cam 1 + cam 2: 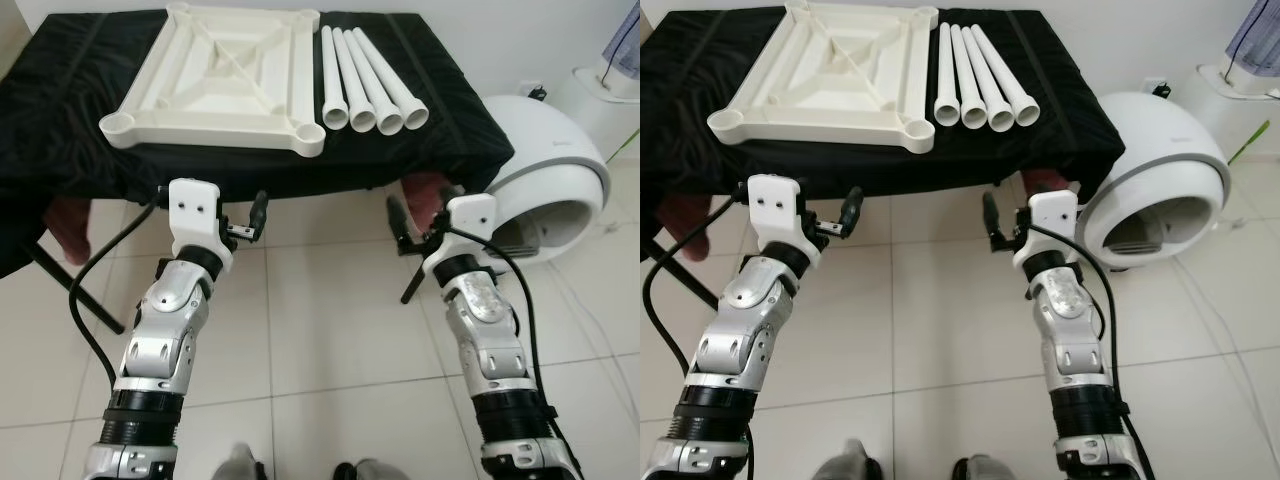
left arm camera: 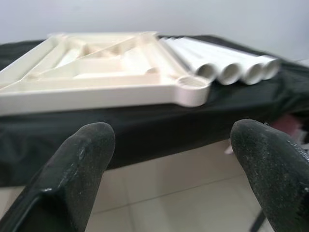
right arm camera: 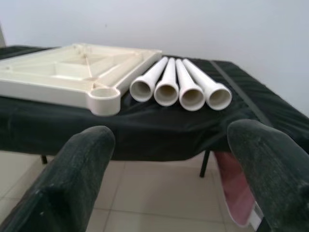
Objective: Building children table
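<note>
A white square tabletop [image 1: 215,75] lies upside down on a black-covered table [image 1: 80,130], with a round socket at each corner. Several white tube legs [image 1: 365,80] lie side by side just right of it, their flared open ends toward me. My left gripper [image 2: 169,169] is raised in front of the table's front edge, below the tabletop's near right corner socket [image 2: 192,89]; it is open and holds nothing. My right gripper [image 3: 169,174] hangs at the same height before the tube legs [image 3: 178,89], also open and holding nothing.
A large white dome-shaped unit [image 1: 545,170] stands on the tiled floor [image 1: 330,320] at the right, close to my right arm. Dark red pieces [image 1: 70,225] show under the table's cloth. A black table leg [image 1: 80,290] slants down at the left.
</note>
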Robot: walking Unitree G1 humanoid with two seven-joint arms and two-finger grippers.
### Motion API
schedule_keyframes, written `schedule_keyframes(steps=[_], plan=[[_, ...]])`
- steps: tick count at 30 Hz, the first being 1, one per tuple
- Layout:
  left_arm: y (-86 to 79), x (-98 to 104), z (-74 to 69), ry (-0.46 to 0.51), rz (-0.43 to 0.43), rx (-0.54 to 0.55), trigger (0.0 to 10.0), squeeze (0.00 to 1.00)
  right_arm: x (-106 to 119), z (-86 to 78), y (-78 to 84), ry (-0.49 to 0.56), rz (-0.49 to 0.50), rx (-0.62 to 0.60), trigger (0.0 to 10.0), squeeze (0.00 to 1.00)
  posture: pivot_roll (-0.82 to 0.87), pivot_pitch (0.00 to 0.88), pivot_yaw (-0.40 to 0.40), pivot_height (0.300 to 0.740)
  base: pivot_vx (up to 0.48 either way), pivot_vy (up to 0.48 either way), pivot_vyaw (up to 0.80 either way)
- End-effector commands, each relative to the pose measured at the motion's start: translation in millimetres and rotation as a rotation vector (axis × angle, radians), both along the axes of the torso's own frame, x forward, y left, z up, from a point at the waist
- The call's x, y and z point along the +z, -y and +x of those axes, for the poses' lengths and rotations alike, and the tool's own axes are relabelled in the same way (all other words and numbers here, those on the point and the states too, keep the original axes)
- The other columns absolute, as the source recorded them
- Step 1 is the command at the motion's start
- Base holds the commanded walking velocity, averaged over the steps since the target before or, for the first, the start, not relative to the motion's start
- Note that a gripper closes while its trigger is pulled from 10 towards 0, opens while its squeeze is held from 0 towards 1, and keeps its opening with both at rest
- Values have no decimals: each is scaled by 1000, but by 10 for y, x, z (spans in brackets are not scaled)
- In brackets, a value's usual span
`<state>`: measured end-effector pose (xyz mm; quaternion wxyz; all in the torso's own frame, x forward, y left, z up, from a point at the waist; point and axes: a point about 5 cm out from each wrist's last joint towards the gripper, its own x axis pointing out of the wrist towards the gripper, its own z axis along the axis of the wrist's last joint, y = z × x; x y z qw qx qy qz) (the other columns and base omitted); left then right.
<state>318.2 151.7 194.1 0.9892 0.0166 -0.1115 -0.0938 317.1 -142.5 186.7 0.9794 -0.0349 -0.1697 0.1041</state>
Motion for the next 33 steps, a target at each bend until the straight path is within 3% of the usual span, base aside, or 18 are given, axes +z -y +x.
schedule_keyframes(steps=[1,8,13,19,22,33], plan=[[-10,-65,-2,-26,-3,2,10000,0,-35,-2,-32,-15,5,14,10000,0,-17,96,-7,740,0,-285,0],[41,-87,21,-30,5,56,10000,0,-66,-9,-12,-27,5,10,10000,0,-14,99,-3,740,0,0,0],[46,-78,19,-70,-18,8,10000,0,-41,-21,12,-22,-1,7,10000,0,-15,114,3,740,0,0,0],[-24,-10,-4,-50,-13,-2,10000,0,-4,-34,32,-10,-10,11,10000,0,-12,124,7,740,0,0,0],[-92,17,-11,-41,-22,18,10000,0,36,-22,64,3,-18,7,10000,0,-9,126,8,740,305,0,0],[-68,7,-22,-62,-57,12,10000,0,58,5,78,10,-24,3,10000,0,0,126,3,740,329,0,0]])
